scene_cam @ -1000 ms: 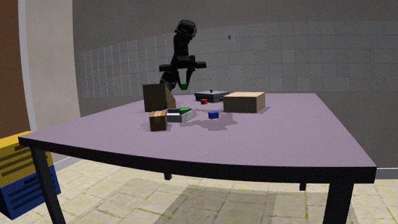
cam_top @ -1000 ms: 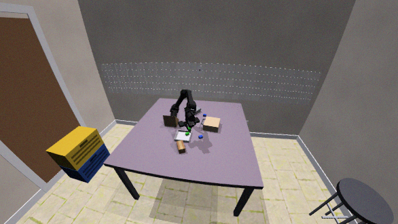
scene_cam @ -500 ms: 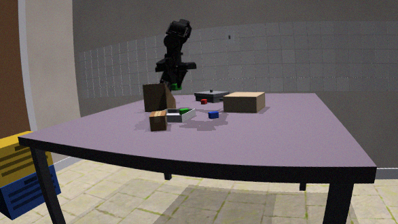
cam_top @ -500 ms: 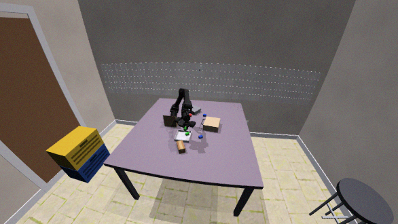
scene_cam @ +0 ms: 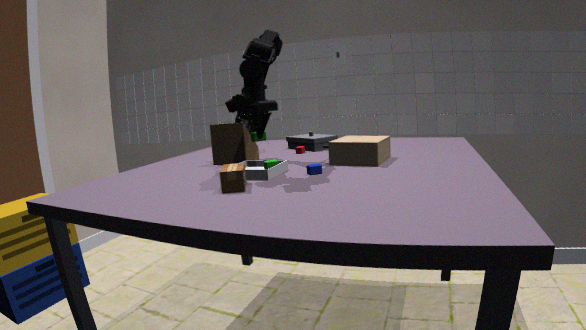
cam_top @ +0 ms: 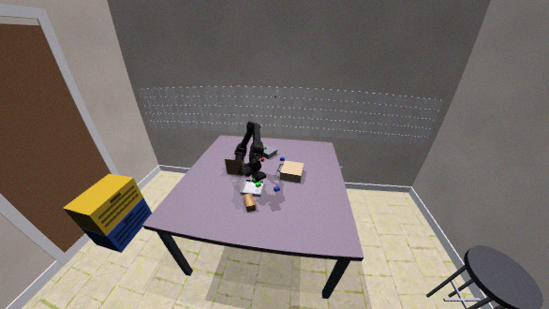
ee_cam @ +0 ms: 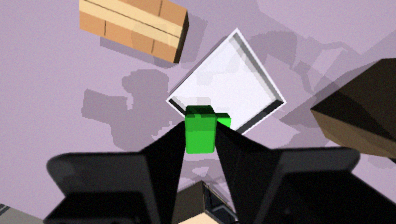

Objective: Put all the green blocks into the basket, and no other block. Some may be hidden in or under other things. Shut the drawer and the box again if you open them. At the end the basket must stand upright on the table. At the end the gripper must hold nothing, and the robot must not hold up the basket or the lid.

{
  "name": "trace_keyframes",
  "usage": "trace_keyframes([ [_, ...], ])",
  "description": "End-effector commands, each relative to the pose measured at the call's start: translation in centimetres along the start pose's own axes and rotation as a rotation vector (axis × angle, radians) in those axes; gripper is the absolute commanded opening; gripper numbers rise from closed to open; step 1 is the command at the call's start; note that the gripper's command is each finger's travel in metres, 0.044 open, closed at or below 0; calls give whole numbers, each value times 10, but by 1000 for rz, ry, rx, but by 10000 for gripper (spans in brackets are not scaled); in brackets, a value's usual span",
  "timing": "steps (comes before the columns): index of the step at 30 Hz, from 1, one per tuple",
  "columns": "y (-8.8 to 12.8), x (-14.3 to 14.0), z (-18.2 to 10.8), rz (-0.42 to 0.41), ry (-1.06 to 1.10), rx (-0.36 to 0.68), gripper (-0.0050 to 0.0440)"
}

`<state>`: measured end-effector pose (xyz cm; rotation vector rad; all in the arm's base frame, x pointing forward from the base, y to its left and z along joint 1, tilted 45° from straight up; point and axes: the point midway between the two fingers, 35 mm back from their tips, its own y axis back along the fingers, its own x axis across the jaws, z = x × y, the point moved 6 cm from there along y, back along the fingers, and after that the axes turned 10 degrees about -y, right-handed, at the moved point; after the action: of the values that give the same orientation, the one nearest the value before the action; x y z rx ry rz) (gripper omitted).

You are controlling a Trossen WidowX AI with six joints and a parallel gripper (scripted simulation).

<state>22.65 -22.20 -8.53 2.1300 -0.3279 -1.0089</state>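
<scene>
jaws [cam_top: 257, 180] [scene_cam: 258, 134]: pinching a green block [scene_cam: 259, 136] [ee_cam: 200, 134] by its sides, decent grip | block: probably light, stiff, no squish worries | basket [cam_top: 248, 192] [scene_cam: 256, 174] [ee_cam: 225, 75]: upright on the table [cam_top: 206, 206] [scene_cam: 380, 210] [ee_cam: 50, 70], another green block [cam_top: 258, 184] [scene_cam: 271, 163] [ee_cam: 224, 120] inside, likely tippy if bumped

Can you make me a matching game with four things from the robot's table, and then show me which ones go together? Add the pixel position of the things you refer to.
1. Held green block [ee_cam: 200, 134]
2. Other green block [cam_top: 258, 184] [scene_cam: 271, 163] [ee_cam: 224, 120]
3. Red block [cam_top: 262, 159] [scene_cam: 300, 149]
4. White basket [cam_top: 246, 191] [scene_cam: 256, 174] [ee_cam: 225, 75]

A. Inside the basket
B. Upright on the table
C. Between the robot's jaws
D. On the table, outside the basket

Right pairs: 1-C, 2-A, 3-D, 4-B
</scene>
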Motion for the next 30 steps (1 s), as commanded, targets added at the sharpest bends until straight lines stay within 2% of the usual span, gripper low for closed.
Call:
trace_keyframes([
  [1,-29,-3,-1,-20,-8,-1,0],
  [5,-56,-3,-1,-20,-8,-1,0],
  [19,-56,-3,-1,-20,-8,-1,0],
  [30,-80,-4,-1,-20,-8,-1,0],
])
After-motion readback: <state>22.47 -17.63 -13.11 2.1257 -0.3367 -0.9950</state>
